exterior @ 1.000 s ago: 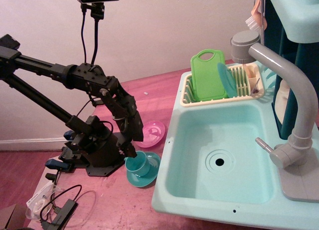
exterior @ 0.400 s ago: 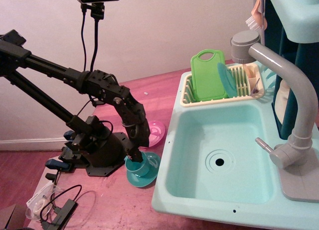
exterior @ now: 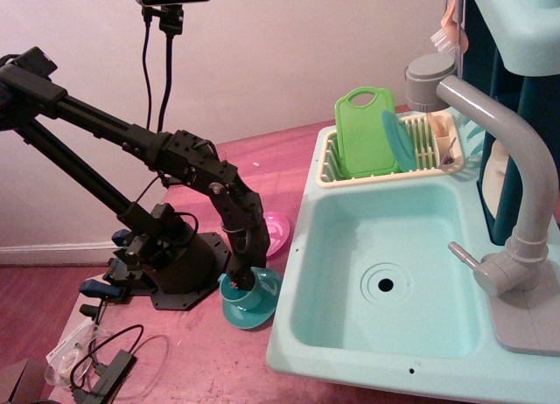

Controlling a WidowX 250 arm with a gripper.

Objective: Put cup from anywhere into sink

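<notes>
The small teal plastic teacup with a side handle (exterior: 246, 289) sits upright on a flat teal saucer (exterior: 251, 309) on the reddish wooden table (exterior: 201, 360), just beside the left wall of the large pale aqua plastic sink (exterior: 385, 286) and outside its basin. It stands in the same spot as a second ago. The black gripper (exterior: 244, 274) has come down and rightward since then: it was beside the cup's left edge before, and its tip now reaches into or onto the cup's rim. Whether its jaws are spread or pressed onto the rim cannot be told from this angle. The arm's forearm has swung further forward, now crossing in front of the round pink plate (exterior: 276, 233), which lies behind the saucer. The cream dish rack (exterior: 328, 163) holding a green cutting board (exterior: 365, 133) is unchanged.
</notes>
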